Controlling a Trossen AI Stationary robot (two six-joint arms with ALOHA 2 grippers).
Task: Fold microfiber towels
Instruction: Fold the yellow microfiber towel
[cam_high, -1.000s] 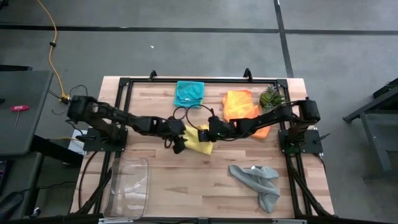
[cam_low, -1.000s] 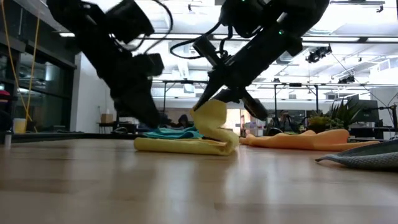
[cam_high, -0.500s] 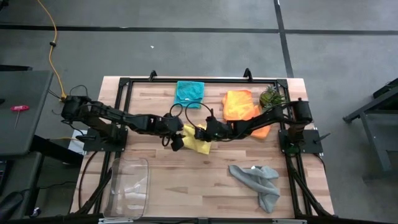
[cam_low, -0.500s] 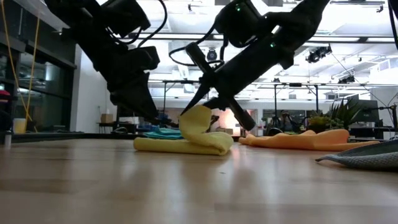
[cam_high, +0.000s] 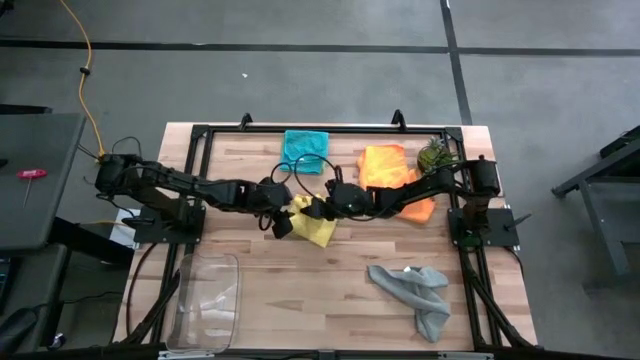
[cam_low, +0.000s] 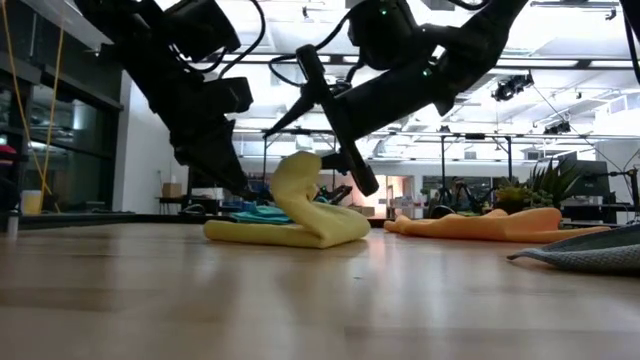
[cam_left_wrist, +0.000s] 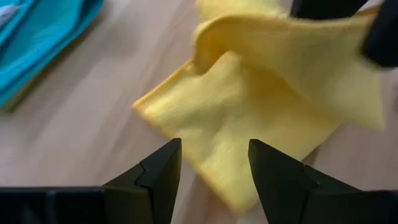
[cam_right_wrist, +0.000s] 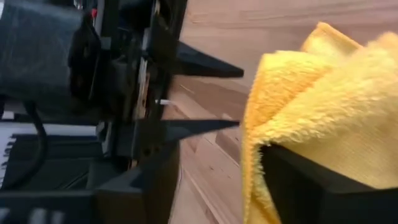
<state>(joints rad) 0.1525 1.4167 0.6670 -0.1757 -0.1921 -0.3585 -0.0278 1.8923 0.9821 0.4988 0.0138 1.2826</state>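
yellow towel (cam_low: 290, 215): mid-tabletop, raised flap now curls further toward left tool than a second ago | right tool (cam_low: 318, 110): jaws have parted, above flap, gripping nothing | left tool (cam_high: 281, 224): unchanged, open, empty, at towel's edge

Robotics lab: wooden bench (cam_high: 300, 275) on concrete floor (cam_high: 300, 90), ceiling strip lights (cam_low: 560, 62), open hall.

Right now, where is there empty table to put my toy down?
Bare wood lies between the clear tray and the grey towel, along the near edge. The middle is crowded: both grippers, left and right, meet over the yellow towel. Teal and orange towels fill the far side.
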